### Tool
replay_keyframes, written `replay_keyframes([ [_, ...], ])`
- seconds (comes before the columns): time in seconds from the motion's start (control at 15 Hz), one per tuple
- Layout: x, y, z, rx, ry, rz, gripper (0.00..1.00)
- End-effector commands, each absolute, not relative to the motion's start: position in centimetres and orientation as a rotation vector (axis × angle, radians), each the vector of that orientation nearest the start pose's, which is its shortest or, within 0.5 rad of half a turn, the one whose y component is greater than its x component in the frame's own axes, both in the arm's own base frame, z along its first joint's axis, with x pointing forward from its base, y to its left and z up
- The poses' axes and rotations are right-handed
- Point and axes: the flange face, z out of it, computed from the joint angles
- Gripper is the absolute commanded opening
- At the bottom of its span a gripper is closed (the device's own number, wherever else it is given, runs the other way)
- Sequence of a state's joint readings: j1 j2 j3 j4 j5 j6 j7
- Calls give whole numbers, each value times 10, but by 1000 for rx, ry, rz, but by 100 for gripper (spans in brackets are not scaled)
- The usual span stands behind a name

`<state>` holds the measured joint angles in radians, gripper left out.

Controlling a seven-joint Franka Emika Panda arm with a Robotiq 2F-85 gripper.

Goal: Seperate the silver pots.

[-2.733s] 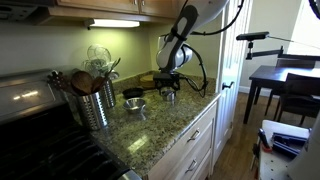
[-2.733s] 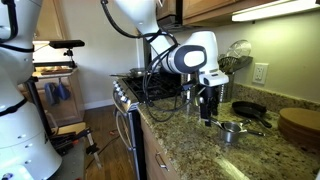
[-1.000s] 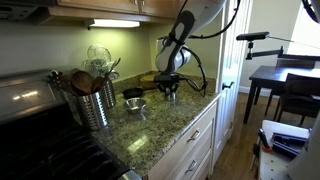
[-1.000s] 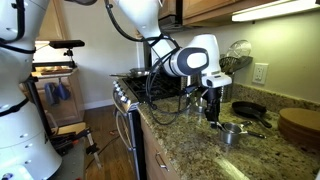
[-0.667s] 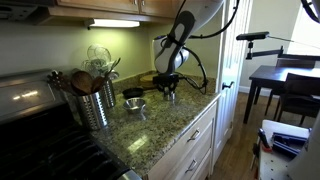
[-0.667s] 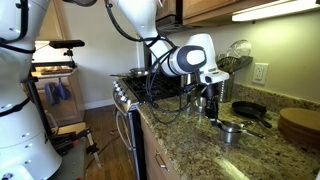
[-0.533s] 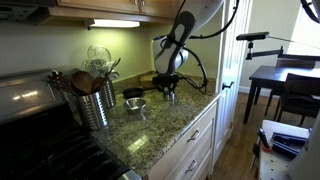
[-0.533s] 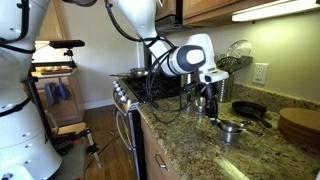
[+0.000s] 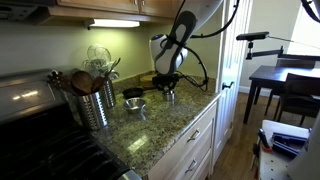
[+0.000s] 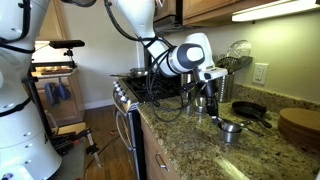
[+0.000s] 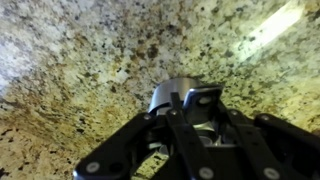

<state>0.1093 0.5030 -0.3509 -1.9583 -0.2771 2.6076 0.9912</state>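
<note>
A small shiny silver pot (image 11: 163, 98) is pinched by its handle in my gripper (image 11: 192, 102), which is shut on it, both fingers outside the pot. In both exterior views the gripper (image 9: 166, 90) (image 10: 208, 99) hangs a little above the granite counter with this pot (image 9: 168, 96) under it. A second silver pot (image 9: 136, 104) (image 10: 232, 129) with a short handle stands on the counter apart from the held one.
A dark round pan (image 9: 133, 93) (image 10: 249, 109) lies behind the standing pot. A ribbed steel canister of wooden utensils (image 9: 95, 103) stands beside the stove (image 9: 40, 140). A round wooden board (image 10: 299, 124) lies on the counter's end. The counter edge (image 9: 185, 120) drops to drawers.
The gripper has shifted slightly sideways, staying at the same height. Its grip has closed from fully open onto the pot.
</note>
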Motion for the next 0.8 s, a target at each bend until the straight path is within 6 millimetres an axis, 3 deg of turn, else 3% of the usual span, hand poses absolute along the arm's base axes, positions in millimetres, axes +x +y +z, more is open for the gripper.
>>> replay_keyframes([
  [0.0,609,-131,265,-2996,1575,-474,13],
  [0.4,605,-123,270,-3013,1571,-509,13],
  [0.73,595,-108,289,-3038,1551,-573,13],
])
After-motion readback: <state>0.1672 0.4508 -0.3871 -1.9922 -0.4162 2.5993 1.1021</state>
